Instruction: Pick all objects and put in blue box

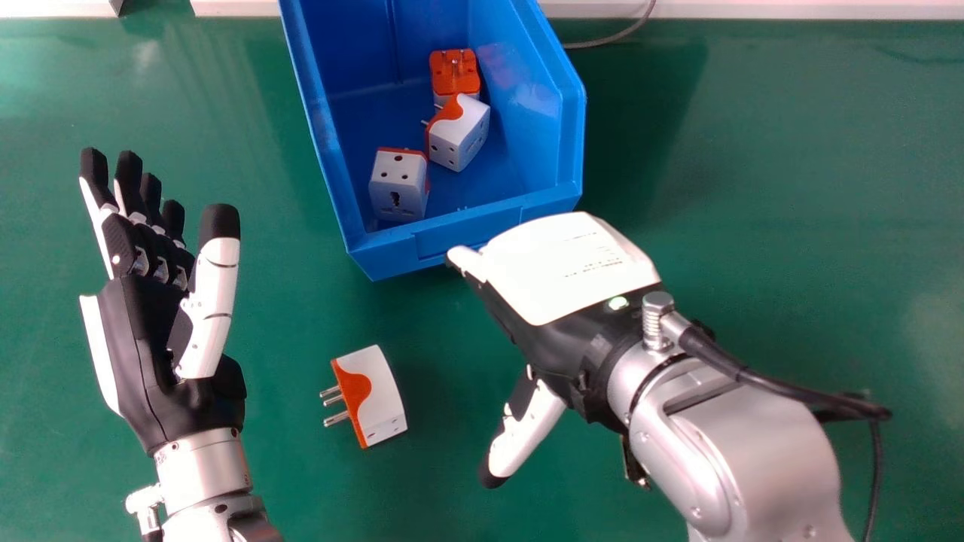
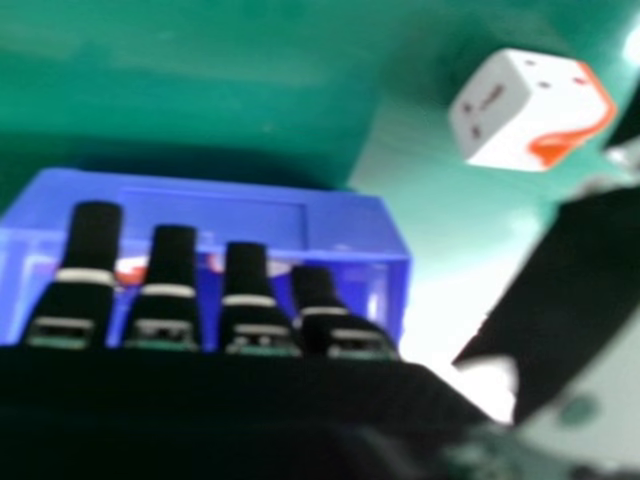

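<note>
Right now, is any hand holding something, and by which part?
Nothing is held: the left hand and the right hand are open; one plug lies on the table.

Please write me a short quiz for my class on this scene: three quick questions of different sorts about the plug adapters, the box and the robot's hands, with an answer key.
1. Multiple choice: How many plug adapters can be seen inside the blue box?
A) Two
B) Three
C) Five

2. True or false: The loose adapter on the green table has its metal pins pointing toward the side where the left hand is.

3. Fill in the blank: The hand beside the near edge of the box is the robot's ____ hand.

Key: 1. B; 2. True; 3. right
</note>
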Motion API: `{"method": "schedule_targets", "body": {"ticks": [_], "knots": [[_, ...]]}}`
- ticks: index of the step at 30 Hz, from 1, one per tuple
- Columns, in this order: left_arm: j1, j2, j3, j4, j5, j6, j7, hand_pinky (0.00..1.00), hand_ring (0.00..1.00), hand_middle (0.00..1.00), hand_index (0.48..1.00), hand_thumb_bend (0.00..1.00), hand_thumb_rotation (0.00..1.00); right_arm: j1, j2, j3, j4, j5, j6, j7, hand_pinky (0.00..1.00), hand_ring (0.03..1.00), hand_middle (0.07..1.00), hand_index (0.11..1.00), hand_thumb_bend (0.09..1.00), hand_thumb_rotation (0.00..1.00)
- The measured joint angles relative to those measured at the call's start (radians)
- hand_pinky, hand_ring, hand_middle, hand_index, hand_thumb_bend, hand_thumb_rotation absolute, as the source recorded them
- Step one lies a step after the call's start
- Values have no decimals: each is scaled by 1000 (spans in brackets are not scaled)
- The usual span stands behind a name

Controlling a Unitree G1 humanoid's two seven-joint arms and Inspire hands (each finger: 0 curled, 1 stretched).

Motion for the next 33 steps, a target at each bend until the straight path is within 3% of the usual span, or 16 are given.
{"method": "schedule_targets", "body": {"ticks": [12,23,33], "knots": [[4,0,0,-1,0,0,1,1000,1000,992,1000,674,430,-2,10,30,214,146,-25,-207,663,823,877,882,998,367],[17,0,-2,-8,-1,1,0,1000,1000,993,1000,674,429,-29,12,87,344,189,-26,-348,667,833,886,877,996,341],[19,-1,-2,-9,-4,1,-13,1000,1000,996,1000,673,425,-46,12,94,495,313,-58,-542,698,860,905,884,998,322]]}}
